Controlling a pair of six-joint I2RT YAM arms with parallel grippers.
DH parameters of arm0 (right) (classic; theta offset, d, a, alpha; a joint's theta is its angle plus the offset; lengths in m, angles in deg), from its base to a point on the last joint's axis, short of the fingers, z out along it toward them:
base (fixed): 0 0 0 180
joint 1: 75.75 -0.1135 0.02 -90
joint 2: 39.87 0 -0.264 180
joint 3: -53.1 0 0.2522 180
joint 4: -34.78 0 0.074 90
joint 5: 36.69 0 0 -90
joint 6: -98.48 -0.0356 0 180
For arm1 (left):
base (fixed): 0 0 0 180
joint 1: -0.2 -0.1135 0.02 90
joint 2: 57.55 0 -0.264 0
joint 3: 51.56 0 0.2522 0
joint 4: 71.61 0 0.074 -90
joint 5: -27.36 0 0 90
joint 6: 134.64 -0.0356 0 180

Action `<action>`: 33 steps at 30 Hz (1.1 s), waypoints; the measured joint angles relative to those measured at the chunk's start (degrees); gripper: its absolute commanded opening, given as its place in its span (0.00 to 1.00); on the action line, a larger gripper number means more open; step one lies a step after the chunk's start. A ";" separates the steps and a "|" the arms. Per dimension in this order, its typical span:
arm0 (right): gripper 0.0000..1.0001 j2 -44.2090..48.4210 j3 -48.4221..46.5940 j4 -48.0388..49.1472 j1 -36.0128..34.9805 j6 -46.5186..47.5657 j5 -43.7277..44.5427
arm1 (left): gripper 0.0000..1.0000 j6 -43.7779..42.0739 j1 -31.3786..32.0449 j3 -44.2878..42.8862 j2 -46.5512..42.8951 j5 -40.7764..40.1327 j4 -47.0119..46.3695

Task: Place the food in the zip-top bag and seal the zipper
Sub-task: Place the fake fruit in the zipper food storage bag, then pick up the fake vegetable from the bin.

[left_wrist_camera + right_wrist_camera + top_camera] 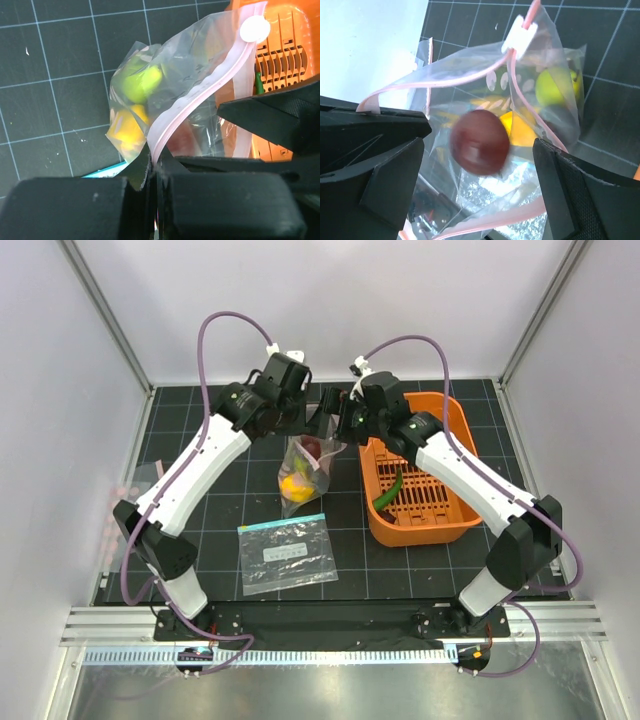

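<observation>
**Bag-loading stage.** The bag (303,468) is hanging just left of the basket (420,532), with the left jaws clenching its pink zipper (167,127) edge. The right jaws are standing released over the mouth, and the blurred maroon piece (480,141) is showing untouched between them. The pepper (127,131) and green fruit (142,81) are sitting inside the bag, while the chili (390,488) is lying in the basket. The film is looking thin, limp and slippery, so the stiffer zipper strip is probably offering the surest hold, and the light, slim chili is likely calling for a pinch across its middle.
</observation>
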 measured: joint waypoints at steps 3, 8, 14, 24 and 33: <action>0.99 0.00 -1.42 -1.95 -0.17 0.96 0.90 | 0.00 0.46 -0.46 0.00 0.00 0.13 -0.07; 0.95 0.07 -6.45 -6.23 -0.22 3.56 3.82 | 0.00 0.50 -1.27 0.00 0.02 0.42 -0.11; 0.49 2.80 -9.07 -13.22 3.80 5.55 7.56 | 0.00 0.20 -2.84 -0.02 0.22 0.61 -0.15; 0.52 11.74 6.14 -19.52 17.11 5.81 11.19 | 0.01 -2.38 -3.43 -0.02 0.55 2.21 -1.11; 0.63 7.72 20.48 -21.16 17.97 5.29 11.41 | 0.01 -2.58 -3.43 -0.81 1.09 2.64 -1.22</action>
